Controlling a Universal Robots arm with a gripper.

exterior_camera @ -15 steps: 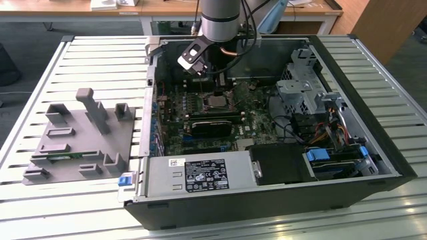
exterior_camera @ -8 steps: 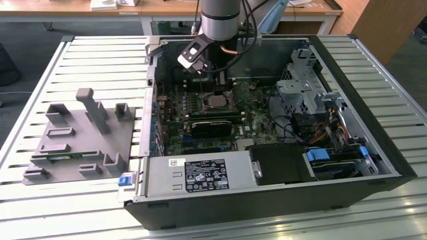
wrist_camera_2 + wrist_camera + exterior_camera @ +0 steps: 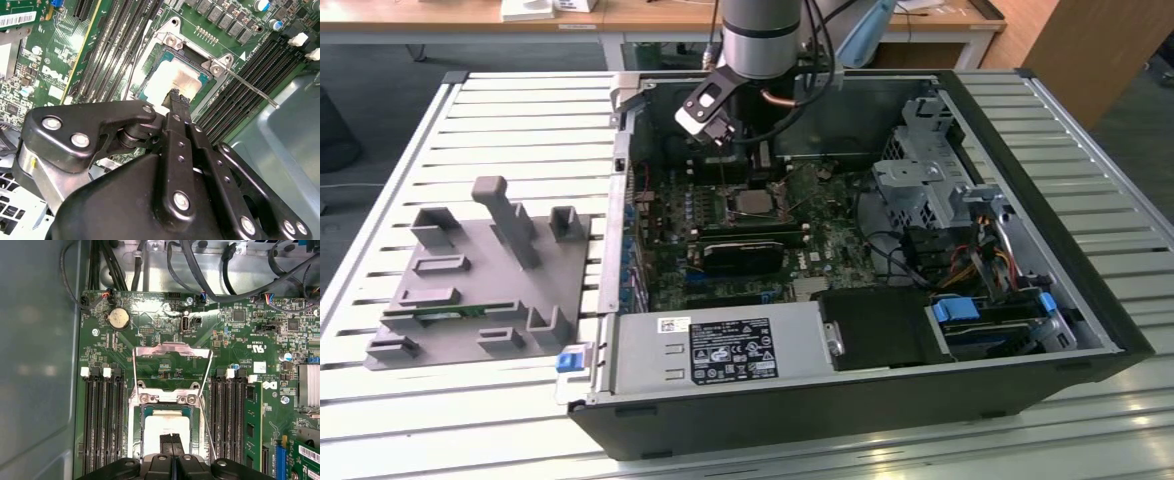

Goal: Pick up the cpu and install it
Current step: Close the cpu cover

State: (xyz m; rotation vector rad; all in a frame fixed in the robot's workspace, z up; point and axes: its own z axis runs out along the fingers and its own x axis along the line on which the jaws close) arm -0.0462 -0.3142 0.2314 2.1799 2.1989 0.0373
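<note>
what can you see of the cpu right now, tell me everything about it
The cpu is a flat square chip with a pale silver metal top that glares in the light and a thin darker rim. It lies flat in its socket on the green motherboard, between banks of memory slots. The metal retention frame stands open, leaving the top bare. The gripper, fingertips pressed together, sits over one edge; whether it touches the chip I cannot tell.
</note>
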